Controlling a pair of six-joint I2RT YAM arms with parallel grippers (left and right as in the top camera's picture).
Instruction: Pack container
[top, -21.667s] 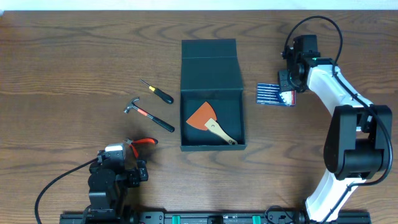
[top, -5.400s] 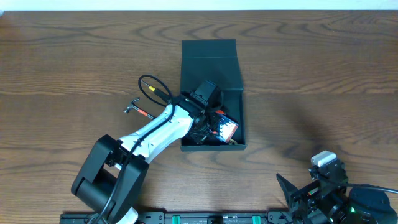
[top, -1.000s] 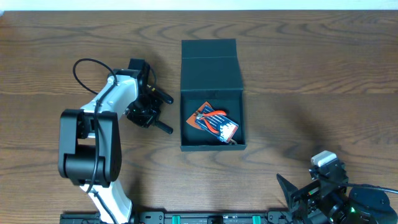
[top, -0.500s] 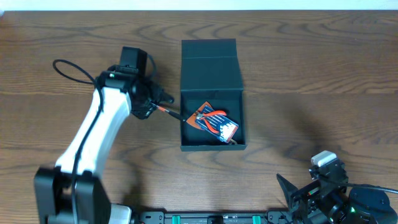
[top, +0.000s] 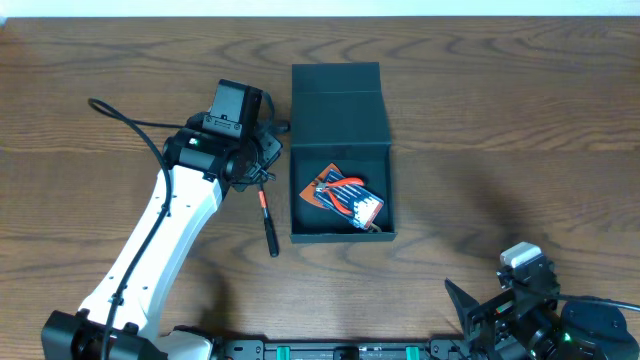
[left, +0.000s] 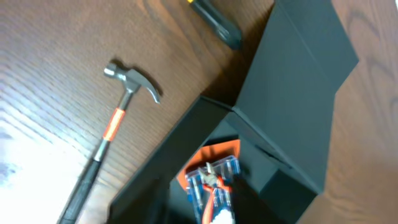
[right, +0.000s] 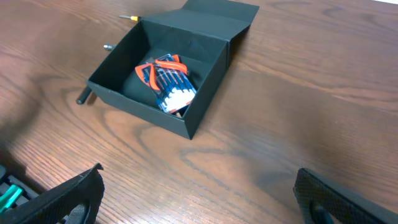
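The container (top: 340, 105) is a dark teal-black box standing open, with its flap lid lying back on the far side. It also shows in the left wrist view (left: 292, 87) and the right wrist view (right: 208, 68). Inside lie an orange scraper, red-handled pliers and a small blue pack (top: 347, 199). My left gripper (top: 263, 160) hovers just left of the box with its jaws parted and nothing between them. A hammer (top: 267, 215) with an orange and black handle lies loose on the table by the box's left wall (left: 118, 121). My right gripper (right: 205, 208) stands open at the near right (top: 500, 308), far from the box.
A screwdriver (left: 214, 18) with a black and yellow handle lies on the table by the box's far left corner, mostly under my left arm in the overhead view. Bare wood table (top: 500, 120) surrounds the box.
My left gripper carried the hammer toward the box, then let it go. The hammer now lies on the table by the box's left wall. The right arm has moved from the far right to the near right and opened its gripper.
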